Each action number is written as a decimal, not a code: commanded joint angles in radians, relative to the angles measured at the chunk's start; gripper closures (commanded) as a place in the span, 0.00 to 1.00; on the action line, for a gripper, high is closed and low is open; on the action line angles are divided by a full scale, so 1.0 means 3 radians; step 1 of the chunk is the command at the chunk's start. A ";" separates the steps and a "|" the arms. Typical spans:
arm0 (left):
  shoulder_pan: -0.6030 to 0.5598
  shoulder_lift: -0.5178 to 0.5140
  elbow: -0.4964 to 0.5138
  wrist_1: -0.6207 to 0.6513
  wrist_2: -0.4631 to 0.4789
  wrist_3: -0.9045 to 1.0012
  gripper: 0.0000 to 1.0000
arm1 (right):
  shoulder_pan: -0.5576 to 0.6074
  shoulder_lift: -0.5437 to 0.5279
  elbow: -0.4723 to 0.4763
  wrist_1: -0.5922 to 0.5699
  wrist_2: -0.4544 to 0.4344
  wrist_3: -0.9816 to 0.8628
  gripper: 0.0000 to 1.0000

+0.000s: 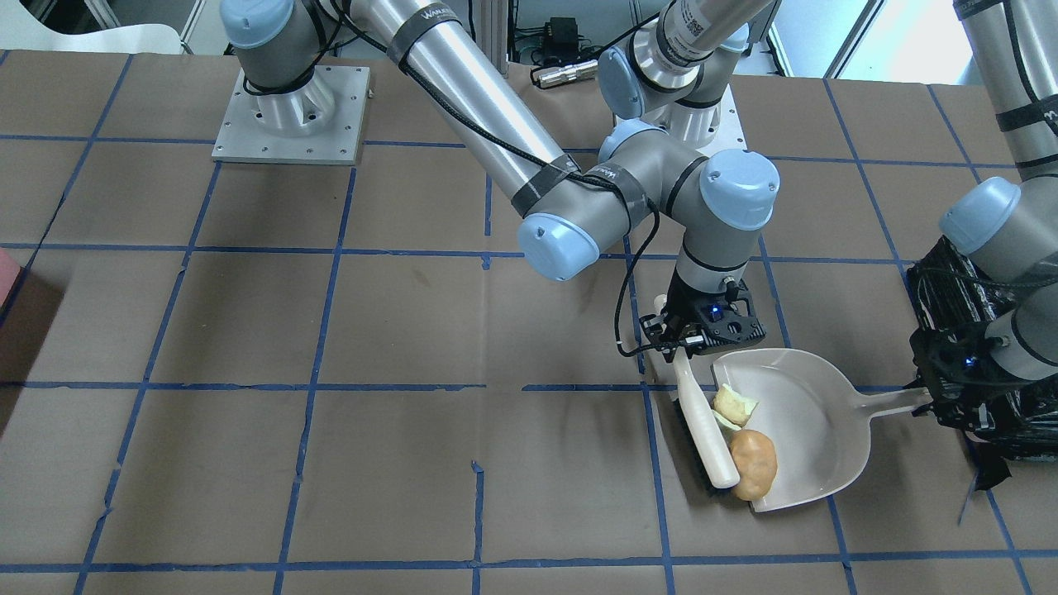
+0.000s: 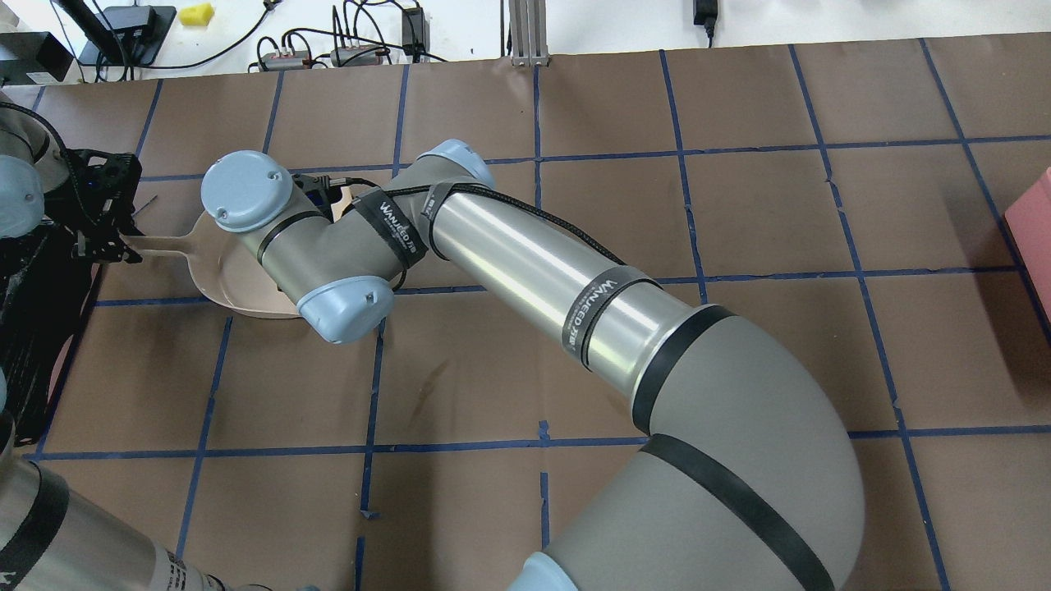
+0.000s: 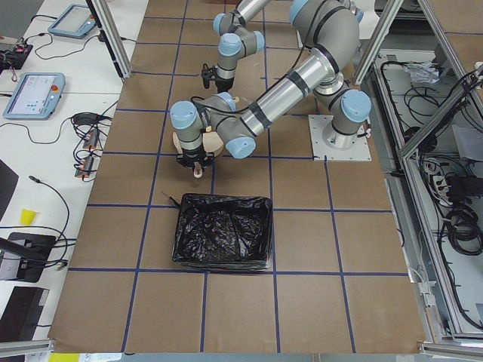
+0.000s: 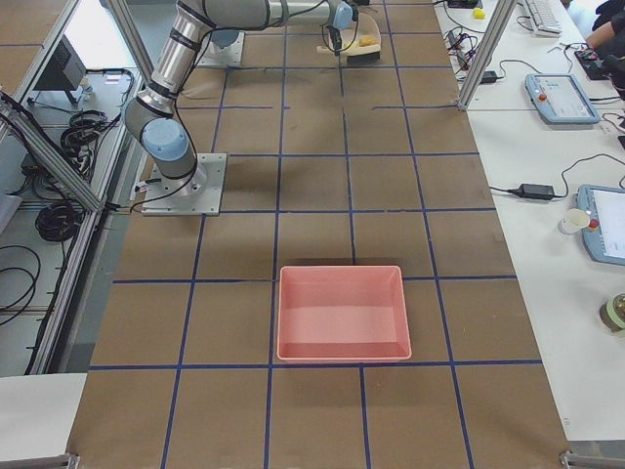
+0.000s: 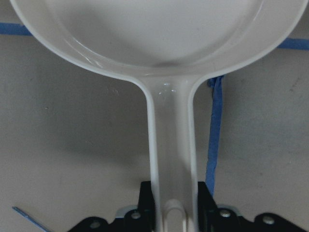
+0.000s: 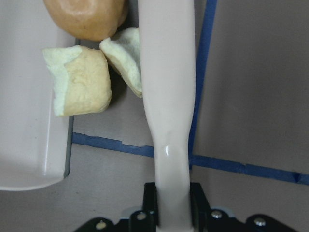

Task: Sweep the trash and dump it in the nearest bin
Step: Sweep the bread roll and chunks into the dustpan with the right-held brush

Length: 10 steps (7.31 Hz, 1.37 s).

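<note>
Exterior front-facing view puts the work in the lower right of the frame, and we judge the sweeping step nearly done. Our right gripper (image 1: 674, 345) is clamped on the handle of the brush (image 1: 707, 434). Our left gripper (image 5: 171, 210) is clamped on the handle of the dustpan (image 1: 814, 421), which lies flat on the table (image 1: 248, 330). The trash (image 1: 754, 464) sits at the dustpan's mouth, against the brush. The orange lump (image 6: 84, 17) is on the lip. 1 cream chunk (image 6: 79, 79) straddles the edge, and the other seems just off it. Next we need a short push deeper, then a level lift to the bin (image 3: 223, 230), at the frame's right edge beside our left gripper.
</note>
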 commanded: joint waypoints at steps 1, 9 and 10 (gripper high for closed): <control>-0.0003 0.0000 -0.0001 0.0000 -0.0001 -0.0002 0.93 | 0.0121 0.0114 -0.0229 -0.0007 0.0154 0.0167 0.86; 0.0007 0.0015 -0.0011 -0.0020 -0.0225 -0.0002 0.93 | 0.0087 0.0074 -0.0404 0.0196 0.0171 0.0322 0.85; 0.0007 0.0020 -0.0011 -0.0025 -0.0276 0.0003 0.93 | 0.0025 -0.0058 -0.0383 0.0309 0.0130 0.0179 0.85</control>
